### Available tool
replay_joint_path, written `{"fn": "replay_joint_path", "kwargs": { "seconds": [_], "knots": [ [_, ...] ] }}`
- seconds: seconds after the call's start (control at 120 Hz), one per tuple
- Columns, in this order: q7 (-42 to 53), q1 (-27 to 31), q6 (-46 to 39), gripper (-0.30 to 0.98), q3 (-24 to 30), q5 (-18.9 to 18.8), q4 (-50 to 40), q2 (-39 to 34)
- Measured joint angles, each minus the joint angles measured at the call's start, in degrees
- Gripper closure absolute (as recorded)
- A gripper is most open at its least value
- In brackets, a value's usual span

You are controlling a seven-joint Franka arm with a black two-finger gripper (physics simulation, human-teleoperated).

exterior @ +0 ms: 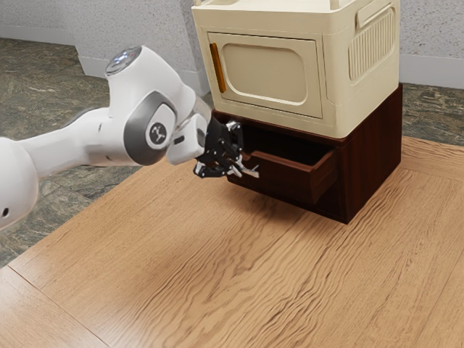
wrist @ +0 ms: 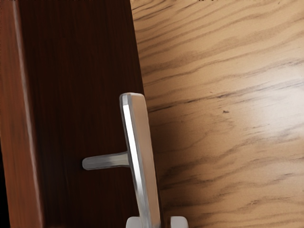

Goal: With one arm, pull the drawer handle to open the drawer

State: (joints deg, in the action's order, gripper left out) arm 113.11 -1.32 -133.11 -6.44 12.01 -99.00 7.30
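Handle (wrist: 141, 152) is sitting between spread fingers of my gripper (wrist: 156, 222), the drawer (exterior: 283, 179) is standing ajar, and the pull is needing straight outward travel.

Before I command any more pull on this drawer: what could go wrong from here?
The end effector is at the handle with one end of the bar projecting past it, so an off-centre pull might slip or skew the partly open drawer.

The cream cabinet sits on the dark wooden base; a hard tug could shift both.

Backing away sideways might snag the bar and nudge the drawer.
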Motion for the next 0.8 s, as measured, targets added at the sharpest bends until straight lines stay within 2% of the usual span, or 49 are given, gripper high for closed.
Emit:
{"fn": "replay_joint_path", "kwargs": {
  "seconds": [0.667, 0.8],
  "knots": [
    [1.61, 0.34, -1.98, 0.78, 0.01, -0.1, -19.43, -16.92],
    [1.81, 0.05, -2.03, 0.78, -0.04, 0.0, -21.05, -18.31]
  ]
}}
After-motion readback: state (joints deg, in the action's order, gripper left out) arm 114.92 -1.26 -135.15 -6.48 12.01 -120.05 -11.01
